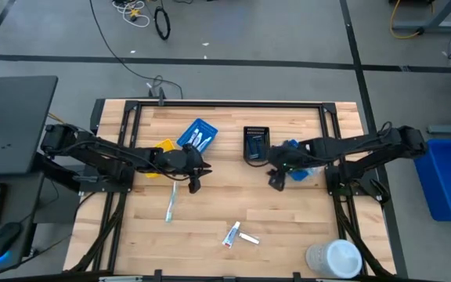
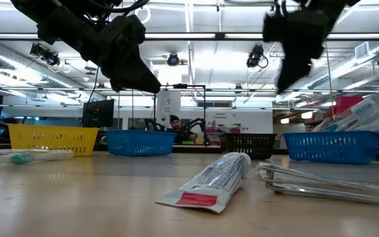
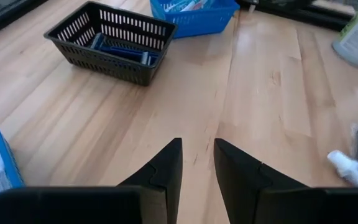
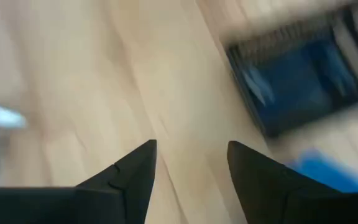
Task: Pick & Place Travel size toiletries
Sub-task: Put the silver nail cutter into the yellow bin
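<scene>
The left pincer (image 1: 195,183) hangs over the middle of the table (image 1: 304,235). Its two fingers (image 3: 166,168) are a little way apart, with bare wood showing in the gap. It holds nothing. Just beside it, a bit nearer the front edge, lies a toothbrush (image 1: 171,201). That brush is the closest loose thing to this pincer, so it looks like the next one to pick up.

The right pincer (image 1: 276,180) hangs over the table too. Its fingers (image 4: 135,171) are wider apart, and nothing is between them. Right behind it sits the black bin (image 1: 256,145), with dark and blue things already inside. Just to its side is a blue bin (image 1: 300,168), mostly hidden under the arm.

Nearer the front edge, between the two pincers and well away from both, lie a toothpaste tube (image 1: 232,233) and a thin white and silver item (image 1: 248,238) touching or almost touching it. They still need a home.

Behind the left pincer are another blue bin (image 1: 197,135), with small tubes in it, and a yellow bin (image 1: 163,149) under that arm. The bins seem to sort the things by kind. Both pincers are open and empty, so I think each is ready to go down for a new thing.

A big white tub (image 1: 333,258) stands at the front, far from the right pincer.
</scene>
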Robot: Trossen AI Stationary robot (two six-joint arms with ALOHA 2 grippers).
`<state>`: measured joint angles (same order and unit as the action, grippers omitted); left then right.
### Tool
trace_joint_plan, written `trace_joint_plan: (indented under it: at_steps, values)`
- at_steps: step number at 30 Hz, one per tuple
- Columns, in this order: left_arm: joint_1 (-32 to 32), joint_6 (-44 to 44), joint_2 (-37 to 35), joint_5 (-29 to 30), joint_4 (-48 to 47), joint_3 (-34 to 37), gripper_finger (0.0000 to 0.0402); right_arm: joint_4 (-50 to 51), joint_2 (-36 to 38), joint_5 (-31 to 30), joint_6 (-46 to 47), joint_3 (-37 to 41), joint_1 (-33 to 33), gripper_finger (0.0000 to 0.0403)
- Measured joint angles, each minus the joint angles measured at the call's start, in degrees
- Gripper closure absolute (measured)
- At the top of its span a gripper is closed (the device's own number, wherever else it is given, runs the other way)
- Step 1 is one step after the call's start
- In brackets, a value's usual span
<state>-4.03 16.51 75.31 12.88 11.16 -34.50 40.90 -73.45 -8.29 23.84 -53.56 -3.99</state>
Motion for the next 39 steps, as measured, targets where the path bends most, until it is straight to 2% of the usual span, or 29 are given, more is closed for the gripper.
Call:
trace_joint_plan:
  at_steps: [3, 8, 16, 21, 32, 34, 39]
  values:
    - [0.0, 2.4, 0.0, -0.1, 0.0, 0.0, 0.0303, -9.4, 0.0, 0.8, -5.7, 0.0, -0.9, 0.0200]
    - [-0.4, 3.2, 0.0, -0.4, 0.1, 0.0, 0.0303, -23.1, 0.0, 6.1, -12.3, 2.9, -2.3, 0.0200]
    - [-0.9, 3.1, 0.0, 0.0, 2.5, 0.0, 0.0303, -42.2, -0.1, 11.3, -12.6, 14.9, -5.0, 0.0193]
    - [-0.9, 1.1, 0.0, 0.6, 5.0, 0.0, 0.0303, -46.1, -2.4, 8.9, -12.1, 16.4, -9.1, 0.0193]
    - [-0.7, 1.1, 0.0, 3.0, 8.2, -0.1, 0.0303, -43.3, -15.0, 6.3, -10.5, 3.5, -17.3, 0.0189]
    - [-0.7, 1.1, 0.0, 3.0, 8.1, -0.1, 0.0303, -38.6, -17.4, 6.1, -9.3, -0.3, -18.8, 0.0185]
    - [-0.7, 1.2, 0.0, 2.6, 7.5, -0.1, 0.0303, -20.6, -24.2, 1.4, -4.4, -11.0, -22.3, 0.0181]
